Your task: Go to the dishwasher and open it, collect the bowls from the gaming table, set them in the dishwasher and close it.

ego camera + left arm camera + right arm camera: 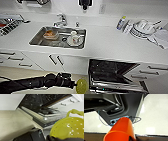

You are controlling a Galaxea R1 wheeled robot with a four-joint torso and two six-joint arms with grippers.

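The dishwasher (112,72) stands open under the counter, its door (117,88) folded down and the dark racks showing. My left arm comes in low from the left, and my left gripper (74,85) is shut on the pale yellow-green bowl (81,86) just left of the open door. In the left wrist view this perforated bowl (67,130) hangs close before the dishwasher door (50,117). My right gripper (133,138) is shut on the orange-red bowl (121,130), held above the pale floor beside my own dark base. The gaming table is out of view.
A steel sink (37,38) with dishes in it and a tap (61,20) lie in the white counter ahead. Stacked plates (142,28) and a bottle (120,23) stand at the right. White cabinet doors (67,63) and drawers flank the dishwasher.
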